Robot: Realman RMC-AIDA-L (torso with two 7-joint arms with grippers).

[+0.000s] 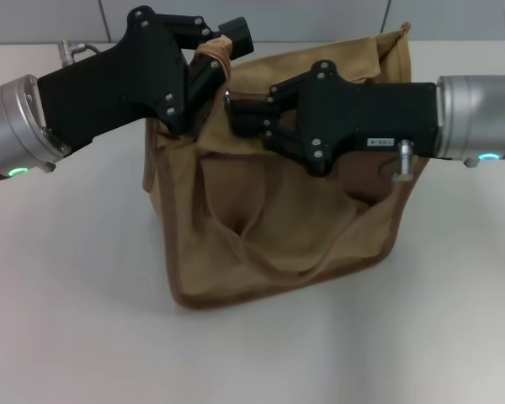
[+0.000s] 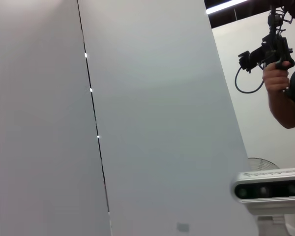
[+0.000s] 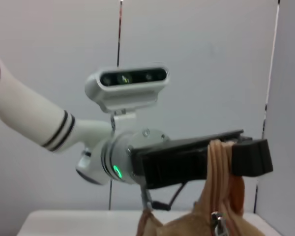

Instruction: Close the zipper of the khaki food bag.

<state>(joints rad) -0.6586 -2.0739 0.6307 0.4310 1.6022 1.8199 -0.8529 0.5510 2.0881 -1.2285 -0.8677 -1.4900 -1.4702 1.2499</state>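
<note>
At the centre of the head view we see the khaki food bag [image 1: 278, 227] on the white table [image 1: 67, 320]. Our left gripper [image 1: 209, 52], upper left, is clenched on the zipper end of the bag's top. Our right gripper [image 1: 234, 108] sits at the zipper [image 3: 217, 222] along the bag's top; its grasp we cannot tell.

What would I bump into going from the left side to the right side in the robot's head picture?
Left arm's silver cuff → left gripper holding the zipper end → khaki food bag → right gripper over the bag's top → right arm's silver cuff.
</note>
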